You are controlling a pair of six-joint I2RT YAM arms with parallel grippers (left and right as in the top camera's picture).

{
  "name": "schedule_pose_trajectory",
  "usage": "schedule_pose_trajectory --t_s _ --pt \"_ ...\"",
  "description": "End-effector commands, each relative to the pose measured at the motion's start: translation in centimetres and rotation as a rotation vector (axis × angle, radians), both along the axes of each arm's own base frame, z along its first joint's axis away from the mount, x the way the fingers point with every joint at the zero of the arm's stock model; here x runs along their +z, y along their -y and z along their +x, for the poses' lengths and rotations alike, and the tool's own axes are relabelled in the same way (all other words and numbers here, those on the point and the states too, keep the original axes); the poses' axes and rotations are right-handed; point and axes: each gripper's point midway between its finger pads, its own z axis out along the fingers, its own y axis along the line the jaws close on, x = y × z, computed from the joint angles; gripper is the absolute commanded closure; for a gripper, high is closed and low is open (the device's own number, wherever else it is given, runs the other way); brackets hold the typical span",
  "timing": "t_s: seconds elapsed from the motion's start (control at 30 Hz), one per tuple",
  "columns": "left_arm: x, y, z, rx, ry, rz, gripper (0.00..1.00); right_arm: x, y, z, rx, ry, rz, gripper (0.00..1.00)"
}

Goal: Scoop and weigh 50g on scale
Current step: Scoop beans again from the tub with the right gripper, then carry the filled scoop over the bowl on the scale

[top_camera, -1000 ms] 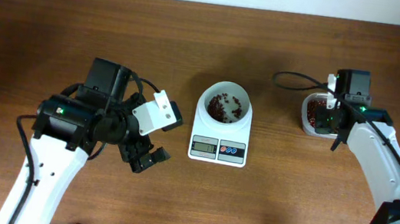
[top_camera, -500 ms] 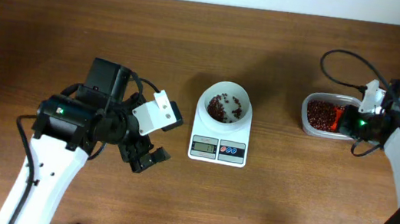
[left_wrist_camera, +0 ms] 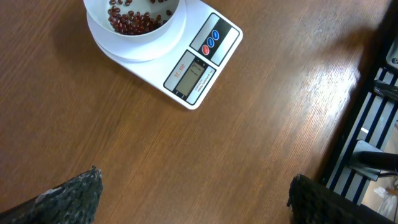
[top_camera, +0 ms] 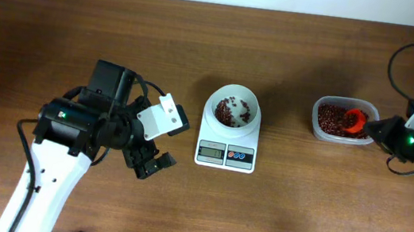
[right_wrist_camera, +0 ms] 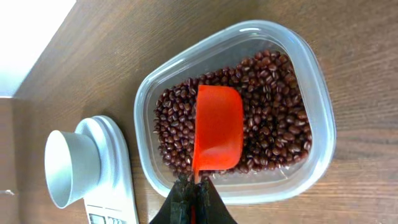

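The white scale [top_camera: 224, 165] stands mid-table, and its round bowl [top_camera: 234, 95] holds a small heap of red-brown beans [top_camera: 227, 113]. My right gripper [top_camera: 379, 132] is shut on the handle of a red scoop [top_camera: 355, 120], whose cup lies over the beans [right_wrist_camera: 273, 112] in the clear tub [right_wrist_camera: 323, 124]. No beans show on the scoop's [right_wrist_camera: 217, 127] red face. My left gripper [top_camera: 151, 162] hangs open, left of the scale and above bare wood. In the left wrist view its fingertips [left_wrist_camera: 71, 196] stand wide apart, with the scale [left_wrist_camera: 199, 68] ahead.
The clear tub [top_camera: 340, 137] sits right of the scale, near the right table edge. A black cable [top_camera: 407, 54] loops above the right arm. The left arm's white body [top_camera: 46, 183] covers the front left. A dark rack [left_wrist_camera: 373, 118] shows past the table edge.
The right arm has swung out to the right, off the top of the tub, uncovering the tub and the red scoop in it. The left arm has not moved.
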Motion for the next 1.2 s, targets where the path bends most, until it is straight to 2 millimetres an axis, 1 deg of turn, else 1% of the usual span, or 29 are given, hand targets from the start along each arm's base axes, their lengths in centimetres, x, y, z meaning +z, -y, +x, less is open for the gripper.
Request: schedule_pose_trajectory --t_s 0.0,0.13,0.2,0.33,0.43,0.67,0.87,0.97,1.03,1.17 --pt "0.6 0.2 0.1 -0.016 0.020 -0.012 0.01 0.8 0.1 -0.1 -0.007 0.025 0.074 0.96" --pt "0.6 0.2 0.1 -0.016 0.020 -0.012 0.01 1.3 0.3 -0.4 -0.017 0.039 0.125 0.96" --pt "0.6 0.2 0.1 -0.016 0.020 -0.012 0.01 1.5 0.0 -0.5 -0.009 0.044 0.148 0.96" --pt "0.6 0.2 0.1 -0.016 0.020 -0.012 0.01 2.8 -1.2 -0.4 0.025 0.086 0.233 0.96" --pt "0.6 0.2 0.1 -0.016 0.020 -0.012 0.01 5.0 -2.8 -0.3 0.080 0.164 0.362 0.96" --pt "0.6 0.2 0.1 -0.016 0.020 -0.012 0.01 7.2 -4.0 -0.5 0.127 0.229 0.483 0.96" --pt "0.6 0.2 0.1 -0.016 0.020 -0.012 0.01 7.8 -4.5 -0.8 0.135 0.230 0.530 0.96" --pt "0.6 0.2 0.1 -0.016 0.020 -0.012 0.01 7.7 -4.7 -1.0 0.133 0.219 0.540 0.96" --pt "0.6 0.2 0.1 -0.016 0.020 -0.012 0.01 8.3 -5.0 -1.3 0.164 0.256 0.556 0.96" --pt "0.6 0.2 0.1 -0.016 0.020 -0.012 0.01 8.2 -5.6 -1.7 0.172 0.235 0.568 0.96"
